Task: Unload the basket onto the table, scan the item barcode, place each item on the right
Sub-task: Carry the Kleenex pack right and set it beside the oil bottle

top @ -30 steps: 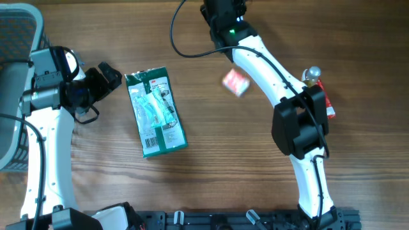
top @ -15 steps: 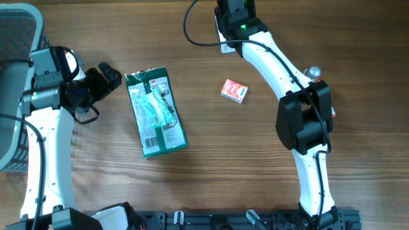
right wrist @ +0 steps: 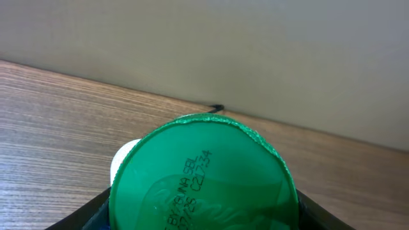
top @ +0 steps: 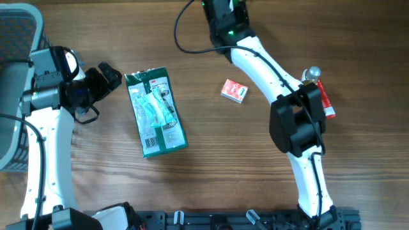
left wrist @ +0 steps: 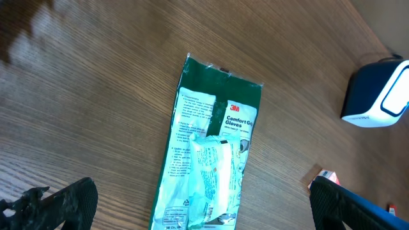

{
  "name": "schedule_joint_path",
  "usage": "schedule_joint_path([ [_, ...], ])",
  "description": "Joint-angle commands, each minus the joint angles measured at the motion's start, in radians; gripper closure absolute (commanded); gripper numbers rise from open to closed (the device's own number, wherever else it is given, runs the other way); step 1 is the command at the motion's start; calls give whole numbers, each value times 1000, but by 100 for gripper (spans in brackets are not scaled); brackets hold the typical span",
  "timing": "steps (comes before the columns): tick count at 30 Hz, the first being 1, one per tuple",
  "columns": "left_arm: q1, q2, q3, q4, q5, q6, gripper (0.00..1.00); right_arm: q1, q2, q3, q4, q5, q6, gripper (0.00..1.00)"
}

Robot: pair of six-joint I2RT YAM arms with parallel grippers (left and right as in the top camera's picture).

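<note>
On a wood-grain table (top: 211, 166), a grey basket (top: 32, 11) is cut off at the far left. Beside it, the left gripper (top: 102, 78) has its jaws spread wide, with nothing between them. Just past it lies a flat green plastic packet of gloves (top: 155, 114), and a small red-and-white carton (top: 234, 91) sits well apart toward the middle. The right gripper (right wrist: 203, 220) clamps a round green-based container (right wrist: 203, 172), the item for scanning, near the table's far edge before a plain pale wall (right wrist: 204, 45). The container's sides are hidden. The right arm half covers a red object and a bottle topped by a silver ball (top: 324, 101). The left wrist view crops a white and dark-blue device (left wrist: 378, 91).
</note>
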Motion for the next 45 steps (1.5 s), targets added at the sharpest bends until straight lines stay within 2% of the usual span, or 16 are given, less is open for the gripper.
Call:
schedule_joint_path([
  [1,-2,-5,8,3,-5,20,0,10,26,-1,20,78,-20,96],
  [4,-2,-5,8,3,-5,20,0,-3,-8,0,-5,63,33,96],
  [6,-2,-5,8,2,-5,20,0,-16,-121,0,-67,-39,48,96],
  [9,-2,-5,8,3,-5,20,0,-69,-310,0,-219,-162,100,96],
  [12,-2,-5,8,3,-5,20,0,-225,-427,0,-447,-347,190,96],
  [17,-2,-5,8,3,-5,20,0,-560,-378,-2,-666,-607,235,96],
  [19,-2,-5,8,3,-5,20,0,-649,-322,-2,-721,-628,233,96],
  [23,-2,-5,8,3,-5,20,0,-737,-193,-2,-836,-646,232,96],
  [28,-2,-5,8,3,-5,20,0,-738,-92,-3,-860,-646,232,94],
  [31,-2,-5,8,3,-5,20,0,-738,-77,-3,-853,-645,231,83],
  [33,-2,-5,8,2,-5,20,0,-739,-75,-3,-835,-638,231,79],
  [37,-2,-5,8,3,-5,20,0,-738,-74,-3,-783,-638,230,78],
  [38,-2,-5,8,2,-5,20,0,-738,-73,-3,-767,-638,230,67],
  [42,-2,-5,8,2,-5,20,0,-738,-73,-3,-762,-639,230,43],
  [43,-2,-5,8,3,-5,20,0,-738,-73,-3,-766,-639,231,34],
  [45,-2,-5,8,2,-5,20,0,-738,-73,-3,-784,-639,230,28],
])
